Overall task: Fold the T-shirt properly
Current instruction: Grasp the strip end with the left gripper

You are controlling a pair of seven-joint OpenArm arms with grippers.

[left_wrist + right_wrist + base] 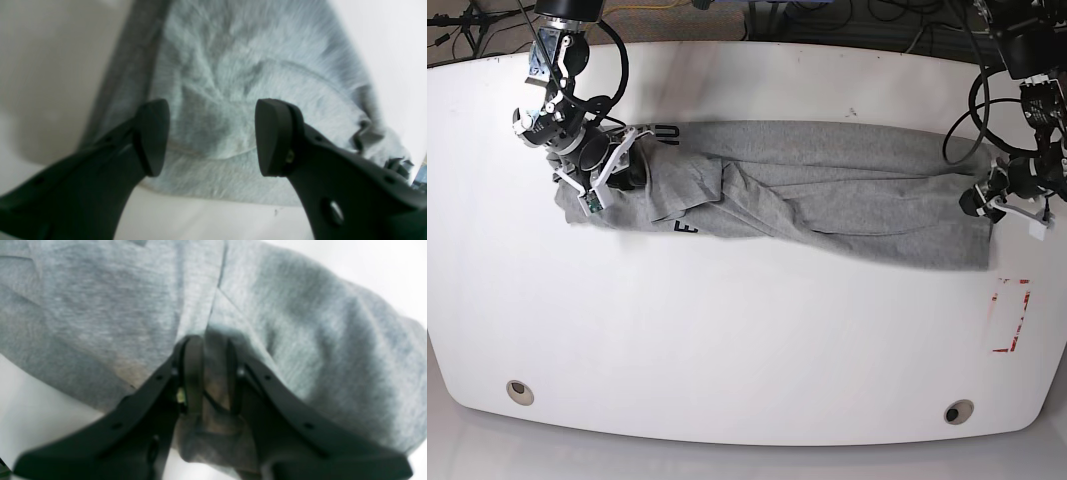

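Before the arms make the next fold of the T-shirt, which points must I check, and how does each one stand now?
1. Right gripper shut on T-shirt: ok, a bunch of cloth sits between its jaws.
2. Left gripper holding the shirt: not ok, its jaws stand open over the cloth.
3. Shirt lying flat: not ok, it is creased and partly folded lengthwise.
4. Whole shirt on table: ok.
5. Which part of the shirt the right gripper pinches: cannot tell.

Bright even overhead light, glare on the white table (747, 340), both wrist views blurred, soft shadows, edges stretched.
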